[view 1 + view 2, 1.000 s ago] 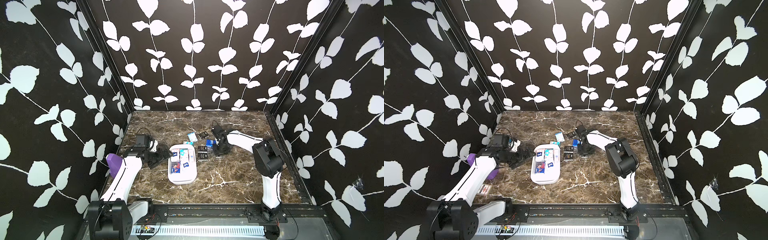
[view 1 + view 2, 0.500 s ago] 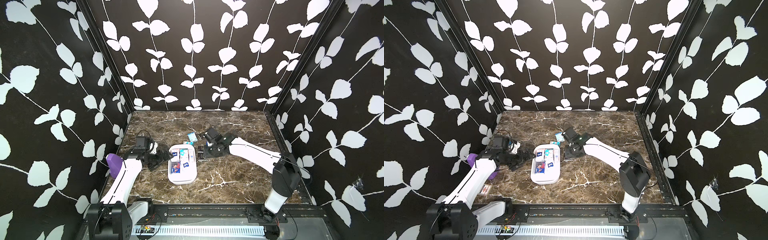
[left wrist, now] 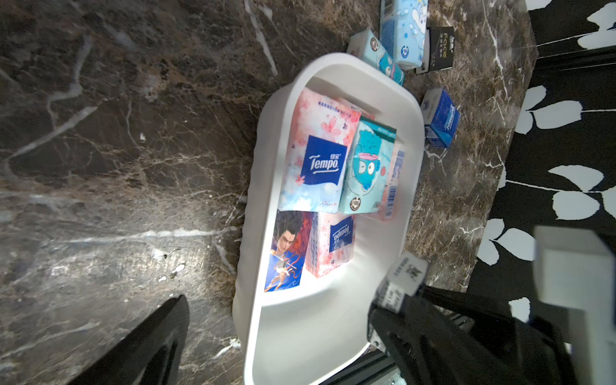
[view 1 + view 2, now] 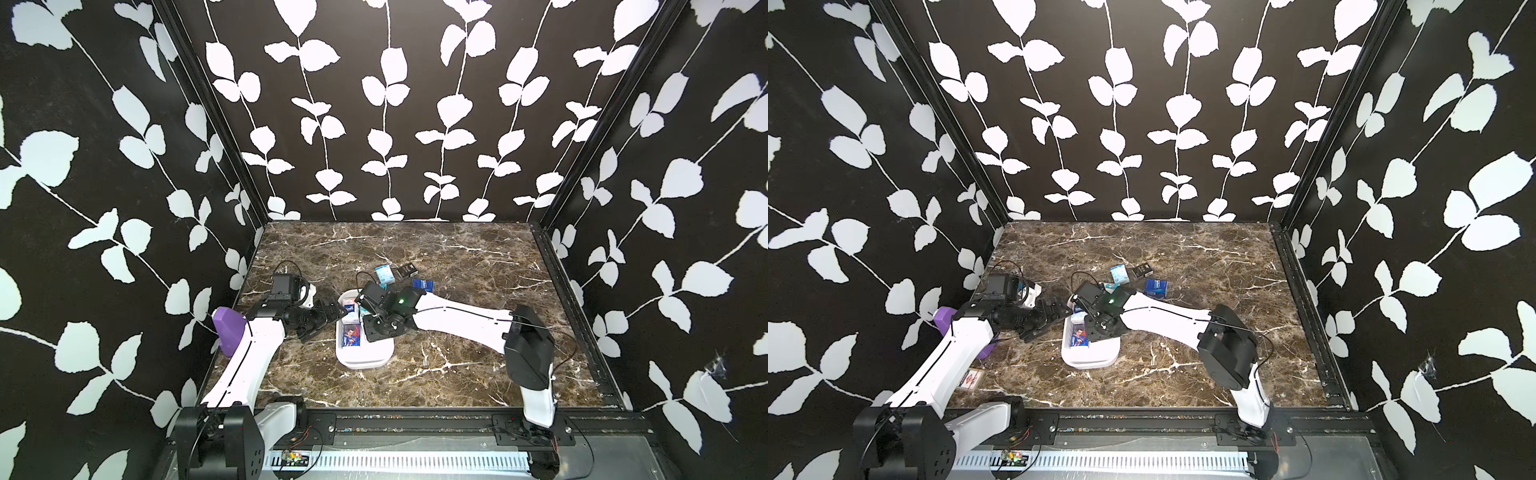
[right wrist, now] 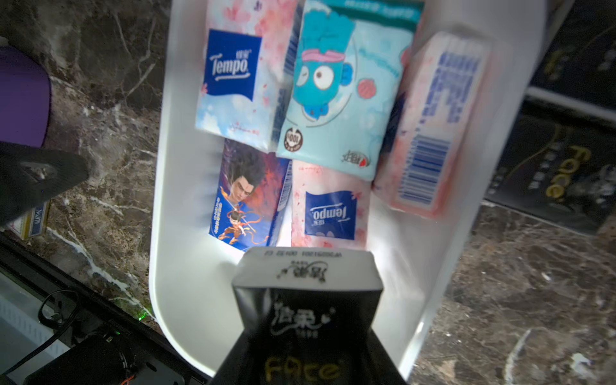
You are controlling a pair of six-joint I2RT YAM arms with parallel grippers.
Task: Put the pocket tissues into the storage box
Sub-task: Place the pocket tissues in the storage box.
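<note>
The right gripper (image 5: 306, 360) pinches a black pack (image 5: 306, 293) of pocket tissues by its sides, above the bare near part of the storage box (image 4: 365, 362), towards its right rim. Five packs (image 3: 325, 163) crowd the box's far half, one tipped on edge against the right wall. The left gripper (image 4: 326, 318) sits just beside the box's left rim, fingers spread wide with nothing between them. Past the box's far end lie a light blue pack (image 4: 383, 274), a second black pack (image 4: 406, 271) and a blue pack (image 4: 423, 285), near one another. A purple object (image 4: 227, 332) sits at the left table edge. The brown marble table (image 4: 478, 365) stretches open to the right as far as a black rail (image 4: 582, 324), beneath black walls with white leaves (image 4: 386, 83).
</note>
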